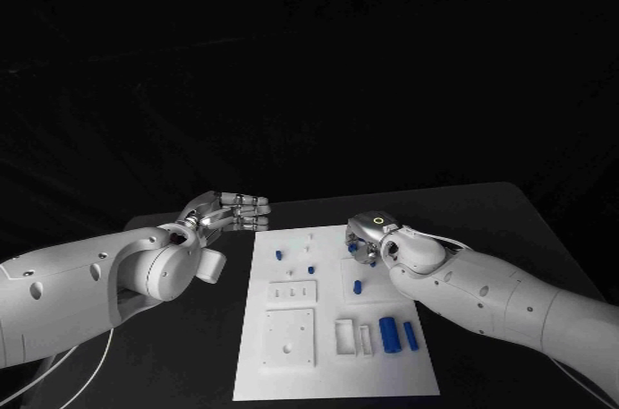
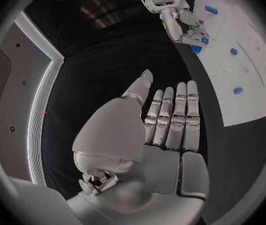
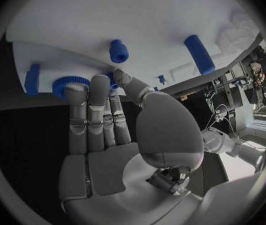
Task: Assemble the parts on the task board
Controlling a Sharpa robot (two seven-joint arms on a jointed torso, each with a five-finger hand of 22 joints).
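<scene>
Nearest you, the two smooth white arms come in from either side of the matte black table (image 1: pixel 168 355), and between them the task board (image 1: pixel 291 378), a flat white rectangular plate, runs lengthwise away from you. Your left hand (image 1: pixel 227 211) hovers off the board's far left corner over bare table, silver fingers (image 2: pixel 173 116) straight and side by side with the thumb set a little apart, holding nothing. Your right hand (image 1: pixel 371 237) is down at the board's far right part; in the right wrist view its thumb and forefinger lie against a small blue part, but you cannot tell whether it grips the piece or merely touches it. On the near half of the board sit a square and an oblong white plate (image 1: pixel 291 336) with small holes and a white rectangular frame (image 1: pixel 346 335); just beside the frame lie two blue cylinders (image 1: pixel 388 334). A small blue peg (image 1: pixel 358 286) stands mid-board, and smaller blue pegs (image 1: pixel 280 254) dot the far end.
</scene>
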